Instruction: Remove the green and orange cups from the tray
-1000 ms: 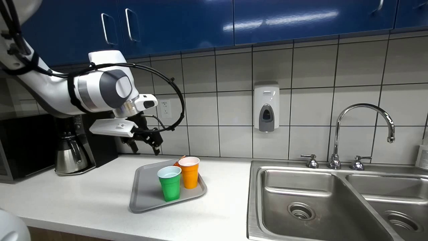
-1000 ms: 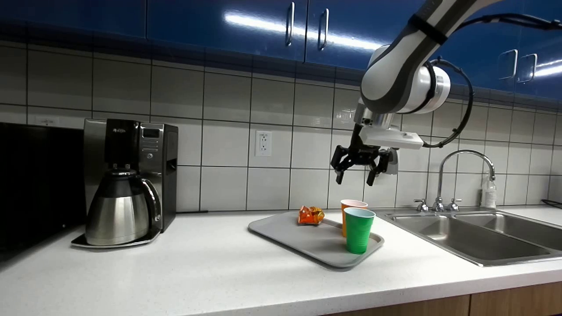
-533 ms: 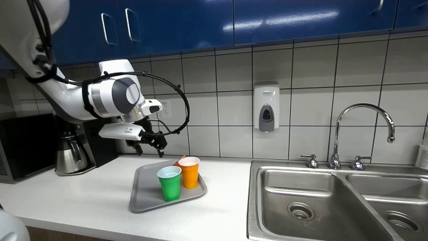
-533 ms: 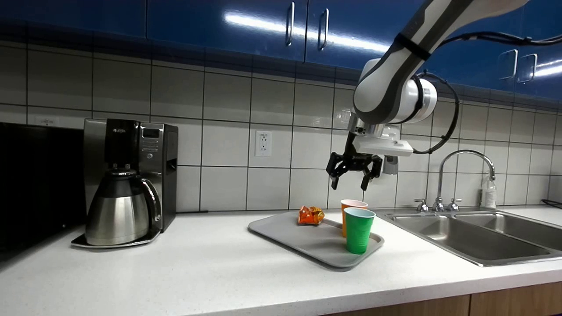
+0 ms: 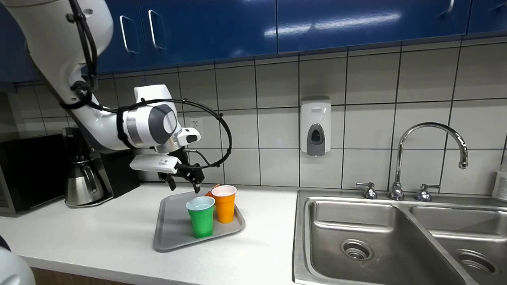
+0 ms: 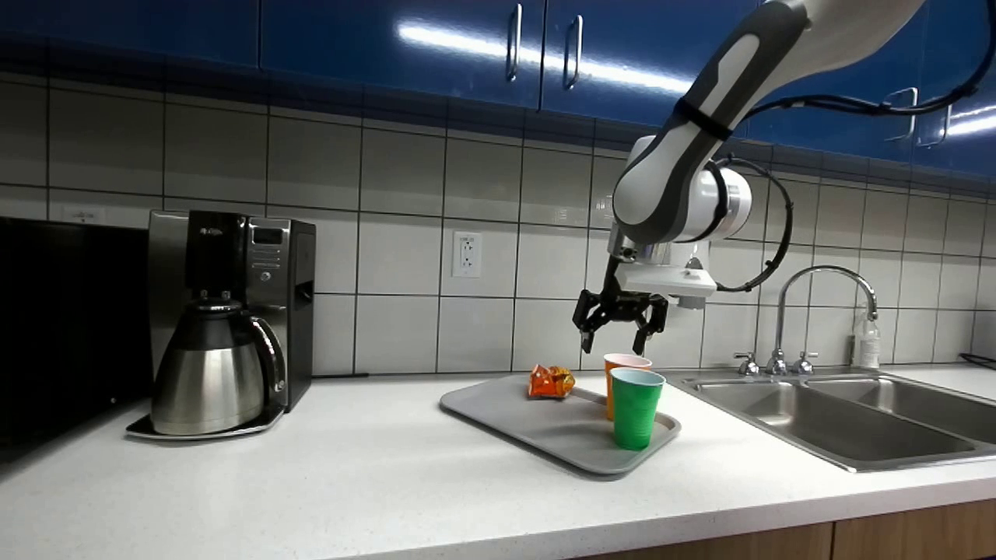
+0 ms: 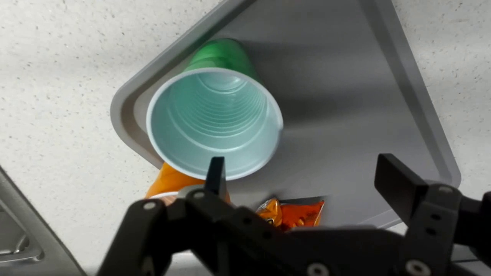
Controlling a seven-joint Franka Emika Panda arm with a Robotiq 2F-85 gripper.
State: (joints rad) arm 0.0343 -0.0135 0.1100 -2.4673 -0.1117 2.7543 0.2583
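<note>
The green cup stands upright on the grey tray in both exterior views (image 5: 202, 219) (image 6: 636, 416); the wrist view looks into its pale inside (image 7: 215, 115). The orange cup (image 5: 225, 206) stands upright close beside it, partly hidden behind the green cup in an exterior view (image 6: 626, 362) and behind a finger in the wrist view (image 7: 170, 180). The tray (image 5: 174, 227) (image 6: 513, 412) (image 7: 345, 130) lies on the counter. My gripper (image 5: 184, 189) (image 6: 613, 347) (image 7: 301, 165) is open and empty, pointing down above the tray's back part, higher than the cup rims.
An orange snack bag (image 6: 550, 382) (image 7: 295, 214) lies on the tray behind the cups. A coffee maker with a steel carafe (image 6: 214, 373) stands to one side, a steel sink (image 5: 352, 253) with a faucet (image 5: 427, 126) to the other. Blue cabinets (image 5: 214, 27) hang above.
My gripper has come down toward the tray, moving right in an exterior view and slightly left in an exterior view. It stays open. The cups, tray and bag have not moved.
</note>
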